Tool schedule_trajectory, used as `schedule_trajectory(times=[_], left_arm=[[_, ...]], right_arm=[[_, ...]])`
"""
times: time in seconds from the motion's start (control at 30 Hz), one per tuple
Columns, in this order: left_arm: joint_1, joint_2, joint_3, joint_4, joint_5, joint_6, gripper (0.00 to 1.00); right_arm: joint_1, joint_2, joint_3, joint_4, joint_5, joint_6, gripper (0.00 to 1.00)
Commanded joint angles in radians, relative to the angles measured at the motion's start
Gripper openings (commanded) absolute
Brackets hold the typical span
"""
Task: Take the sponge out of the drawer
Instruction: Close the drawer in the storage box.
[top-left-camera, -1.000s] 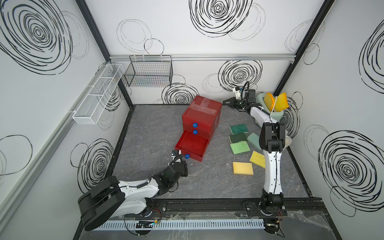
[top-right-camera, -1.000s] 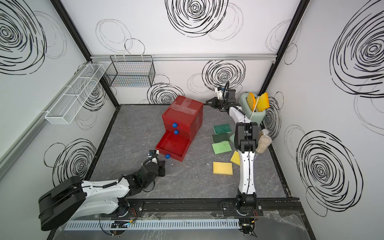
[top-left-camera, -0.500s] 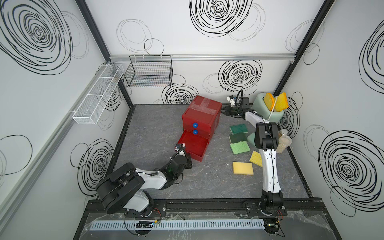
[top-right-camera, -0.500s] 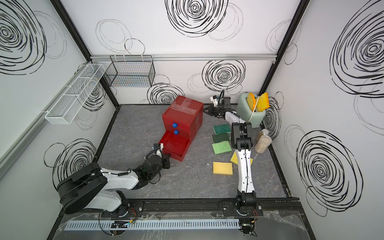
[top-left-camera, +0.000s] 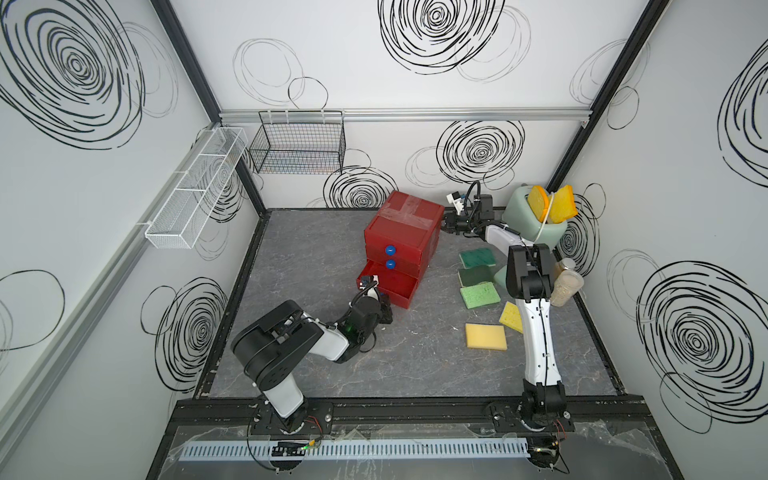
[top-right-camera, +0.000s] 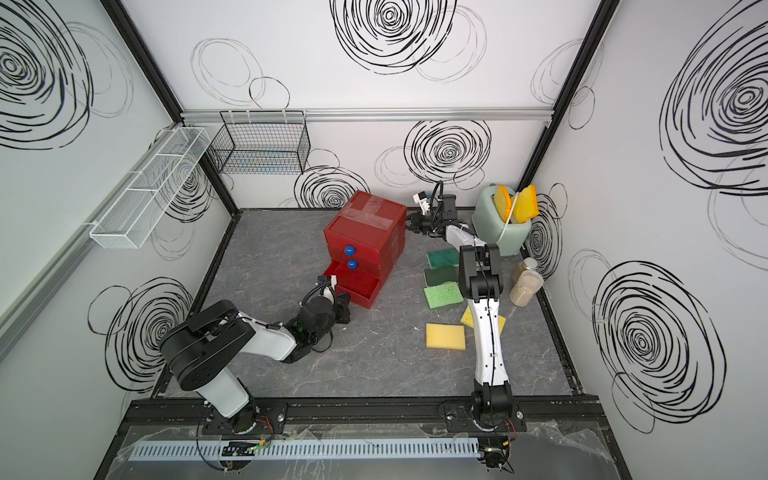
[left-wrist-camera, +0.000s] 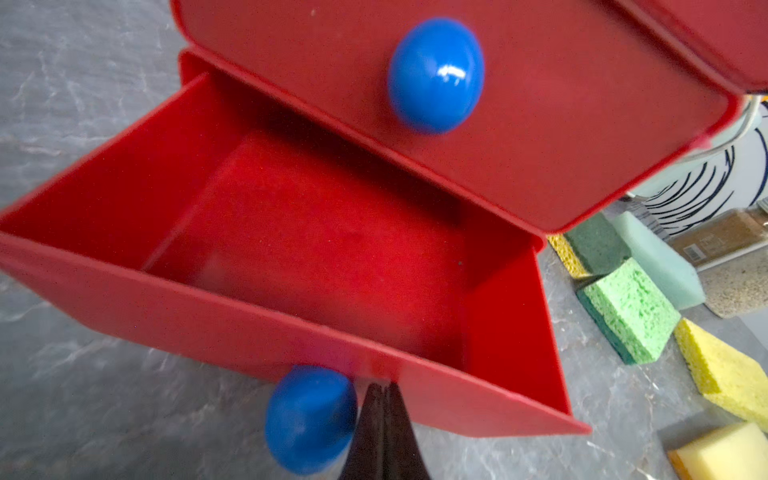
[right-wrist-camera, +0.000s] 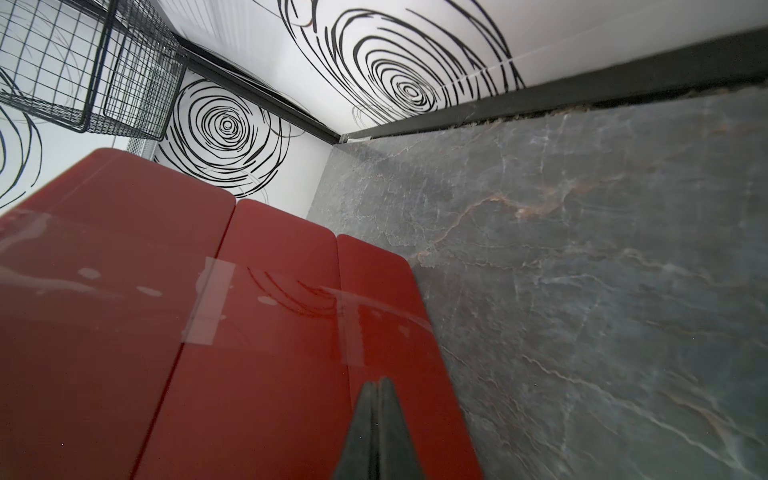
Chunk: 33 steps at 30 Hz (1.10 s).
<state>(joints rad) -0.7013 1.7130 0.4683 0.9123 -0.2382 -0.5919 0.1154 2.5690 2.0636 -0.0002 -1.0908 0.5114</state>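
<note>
Since a second ago, we see the left arm (top-left-camera: 291, 336) folded up closer to the red cabinet (top-left-camera: 403, 224), and the right arm (top-left-camera: 536, 332) shifted slightly from the cabinet's rear corner to its right side. All sits on the counter (top-left-camera: 415, 365). We see the bottom drawer (left-wrist-camera: 208, 316) pulled out, only red floor showing. Sponges lie on the counter right of the cabinet: green sponge (top-left-camera: 480, 296), yellow sponge (top-left-camera: 485, 336). Left pincer (left-wrist-camera: 384, 415) is clenched, empty, just beside the drawer's blue knob (left-wrist-camera: 309, 419). Right pincer (right-wrist-camera: 378, 415) is clenched, empty, at the cabinet's taped side; we cannot tell contact.
</note>
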Motion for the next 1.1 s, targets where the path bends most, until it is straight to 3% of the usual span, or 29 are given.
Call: schedule_trajectory(times=[0.0, 0.33, 0.83, 1.07], left_arm=[[0.017, 0.048, 0.088, 0.102, 0.037, 0.052, 0.0], [0.043, 0.191, 0.244, 0.121, 0.085, 0.058, 0.0], [0.052, 0.246, 0.232, 0.251, 0.045, 0.022, 0.0], [0.039, 0.192, 0.181, 0.337, 0.04, 0.043, 0.0]], right_arm=[[0.004, -0.006, -0.005, 0.013, -0.059, -0.012, 0.0], [0.016, -0.016, -0.015, -0.044, -0.083, -0.069, 0.0], [0.027, -0.075, -0.089, -0.033, -0.108, -0.088, 0.0], [-0.003, -0.096, -0.096, -0.063, -0.073, -0.103, 0.0]])
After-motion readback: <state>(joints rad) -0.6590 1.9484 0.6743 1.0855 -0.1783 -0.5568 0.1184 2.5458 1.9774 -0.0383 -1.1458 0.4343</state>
